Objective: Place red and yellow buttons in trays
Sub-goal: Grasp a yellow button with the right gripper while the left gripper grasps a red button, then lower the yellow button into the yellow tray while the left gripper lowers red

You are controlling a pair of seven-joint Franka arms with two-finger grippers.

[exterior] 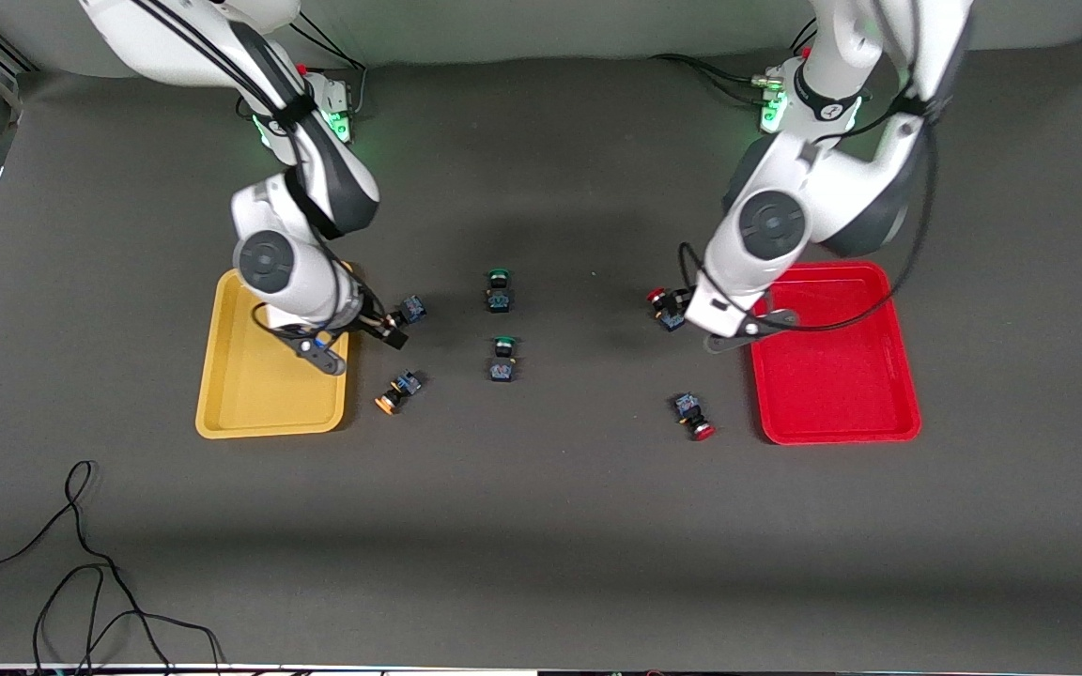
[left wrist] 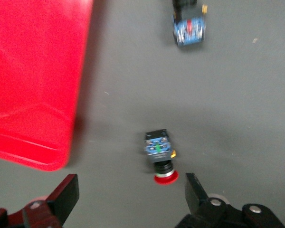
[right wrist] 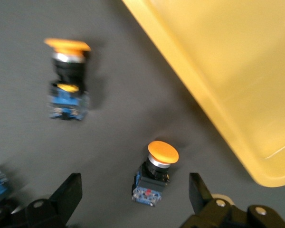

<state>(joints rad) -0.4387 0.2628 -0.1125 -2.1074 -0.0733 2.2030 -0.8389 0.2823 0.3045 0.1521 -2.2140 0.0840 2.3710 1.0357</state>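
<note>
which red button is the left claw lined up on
The red button farther from the front camera, beside the red tray, lies under the open left claw; the other lies nearer the camera.

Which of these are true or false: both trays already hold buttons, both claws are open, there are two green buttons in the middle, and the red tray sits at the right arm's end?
1. Both trays already hold buttons. False: the yellow tray and the red tray hold none; every button lies on the table.
2. Both claws are open. True: the left gripper is spread around a red button, and the right gripper around a yellow button.
3. Two green buttons lie in the middle. True.
4. The red tray sits at the right arm's end. False: it is at the left arm's end.
</note>
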